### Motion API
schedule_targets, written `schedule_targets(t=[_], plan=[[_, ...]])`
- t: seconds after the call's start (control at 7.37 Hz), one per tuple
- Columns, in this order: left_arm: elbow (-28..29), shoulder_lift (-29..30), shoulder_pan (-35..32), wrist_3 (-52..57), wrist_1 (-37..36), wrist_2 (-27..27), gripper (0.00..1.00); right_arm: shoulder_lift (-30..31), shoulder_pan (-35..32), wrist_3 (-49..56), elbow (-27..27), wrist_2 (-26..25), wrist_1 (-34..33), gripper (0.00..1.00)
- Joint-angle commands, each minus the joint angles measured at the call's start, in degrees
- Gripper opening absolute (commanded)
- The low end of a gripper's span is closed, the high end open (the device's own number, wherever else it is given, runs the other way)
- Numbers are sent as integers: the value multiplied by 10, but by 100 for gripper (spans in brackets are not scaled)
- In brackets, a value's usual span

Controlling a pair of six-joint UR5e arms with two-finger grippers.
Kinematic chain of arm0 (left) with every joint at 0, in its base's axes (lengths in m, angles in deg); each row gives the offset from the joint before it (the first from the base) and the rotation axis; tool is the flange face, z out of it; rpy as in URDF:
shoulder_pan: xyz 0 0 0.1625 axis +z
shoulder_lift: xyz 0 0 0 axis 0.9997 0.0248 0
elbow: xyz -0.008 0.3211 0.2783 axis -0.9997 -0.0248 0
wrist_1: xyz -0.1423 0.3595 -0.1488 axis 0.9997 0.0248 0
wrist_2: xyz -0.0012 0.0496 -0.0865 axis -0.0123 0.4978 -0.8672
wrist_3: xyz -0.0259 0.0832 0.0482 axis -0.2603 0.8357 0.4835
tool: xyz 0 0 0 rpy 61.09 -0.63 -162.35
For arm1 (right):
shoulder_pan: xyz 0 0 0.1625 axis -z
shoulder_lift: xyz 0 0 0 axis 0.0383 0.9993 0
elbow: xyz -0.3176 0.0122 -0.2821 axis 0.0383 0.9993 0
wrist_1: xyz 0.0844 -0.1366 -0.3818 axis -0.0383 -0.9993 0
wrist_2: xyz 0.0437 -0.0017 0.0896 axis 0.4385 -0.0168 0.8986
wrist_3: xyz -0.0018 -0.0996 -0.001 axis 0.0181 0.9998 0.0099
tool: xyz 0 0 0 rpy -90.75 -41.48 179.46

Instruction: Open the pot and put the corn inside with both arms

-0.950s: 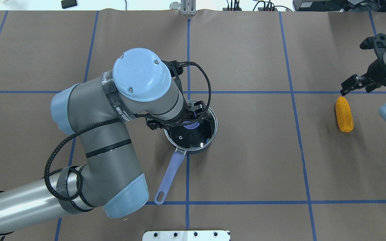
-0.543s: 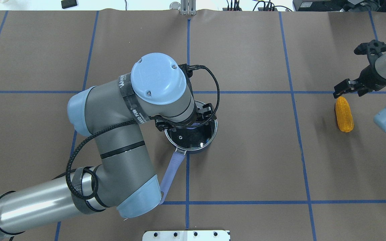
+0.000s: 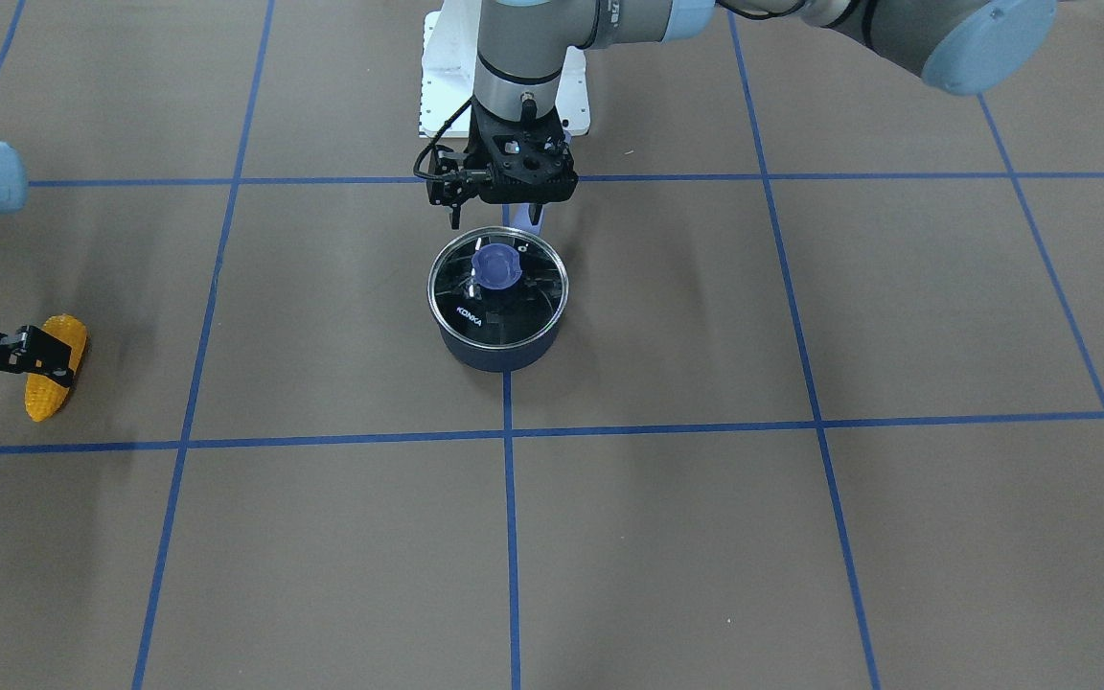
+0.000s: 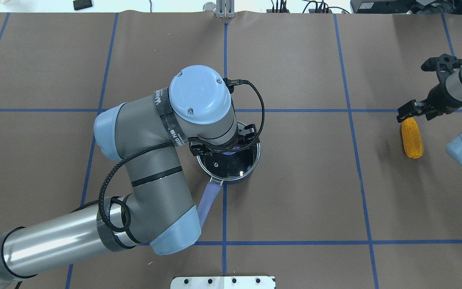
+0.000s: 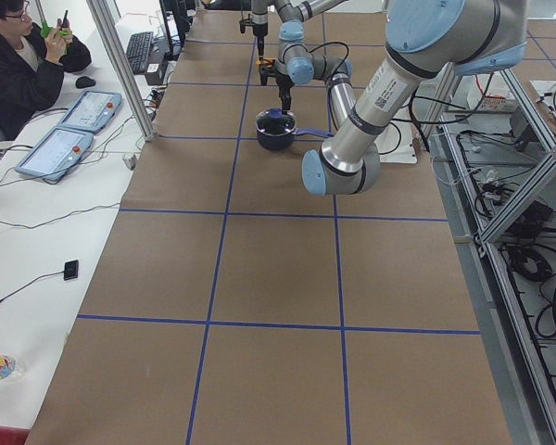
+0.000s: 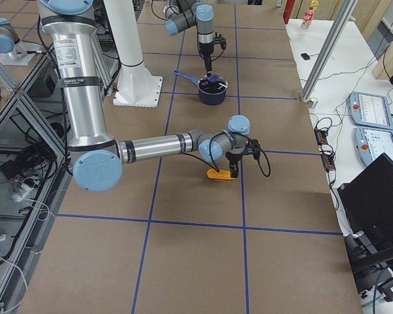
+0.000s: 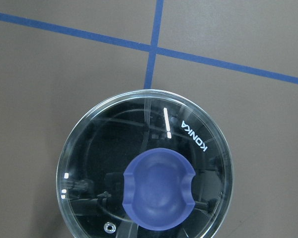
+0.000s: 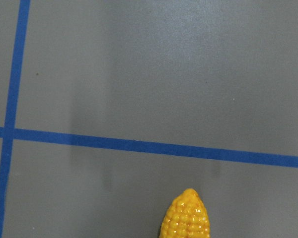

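The dark pot [image 3: 499, 350] stands mid-table, its glass lid [image 3: 475, 311] with a blue knob [image 3: 496, 266] on it. It also shows in the overhead view [image 4: 231, 168], its lilac handle [image 4: 209, 198] pointing toward the robot. My left gripper [image 3: 497, 218] hangs open just above the lid's robot-side edge, touching nothing; the left wrist view shows the knob [image 7: 159, 193] below. The orange-yellow corn [image 4: 412, 139] lies at the far right. My right gripper [image 4: 417, 114] is open and empty over the corn's far tip [image 8: 186, 218].
The white base plate [image 4: 223, 282] sits at the table's near edge. Blue tape lines grid the brown mat. An operator [image 5: 23, 65] and control tablets [image 5: 56, 148] are at a side table.
My left arm has shifted slightly right and lower, its gripper still over the pot lid. My right gripper has moved left and lower, from beside the corn to over its far tip.
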Motion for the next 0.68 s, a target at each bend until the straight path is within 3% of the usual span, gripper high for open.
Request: schedule_targets(t=[0.0, 0.54], plan=[[21, 11, 0, 3, 3, 7, 97, 0, 1, 0, 1, 0, 0, 100], [56, 11, -1, 11, 39, 18, 96, -1, 1, 0, 0, 0, 0, 100]])
